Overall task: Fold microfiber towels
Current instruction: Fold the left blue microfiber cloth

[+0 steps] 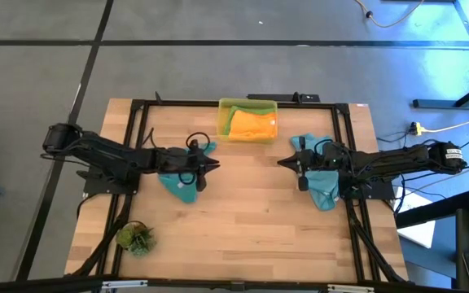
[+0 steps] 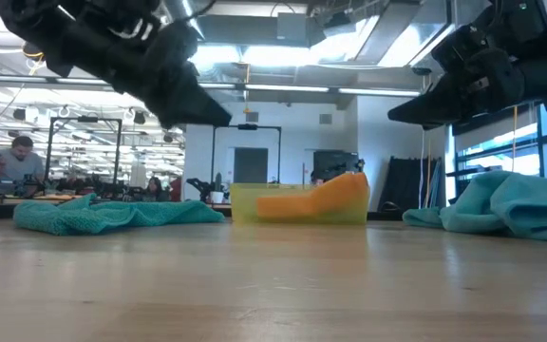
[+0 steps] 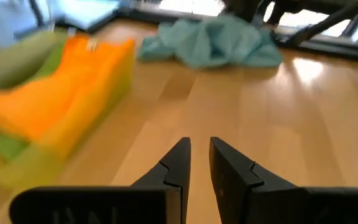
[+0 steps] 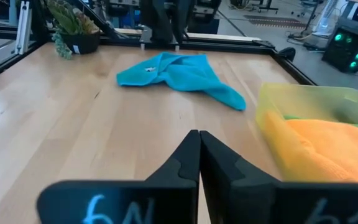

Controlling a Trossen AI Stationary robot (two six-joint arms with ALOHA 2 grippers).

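Left teal towel (image 1: pixel 179 182) crumpled, long axis diagonal on tabletop (image 1: pixel 243 220), right teal towel (image 1: pixel 322 183) heaped, orange towel (image 1: pixel 252 124) binned, left tool (image 1: pixel 216 167) narrowly parted, empty, right tool (image 1: pixel 282 163) closed, empty.

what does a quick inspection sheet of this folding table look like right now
surface: wooden table, bare across the middle.
job's things: orange towel lies in the yellow bin over a green towel; one teal towel lies crumpled under the left arm, another teal towel crumpled under the right arm.
clutter: small green plant at the near left corner.
grippers: left gripper above the table, jaws slightly apart, holding nothing; right gripper above the table, jaws shut, empty.
cables: white cable with a plug on the floor to the right of the table.
surroundings: a seated person at a bench far behind the table.
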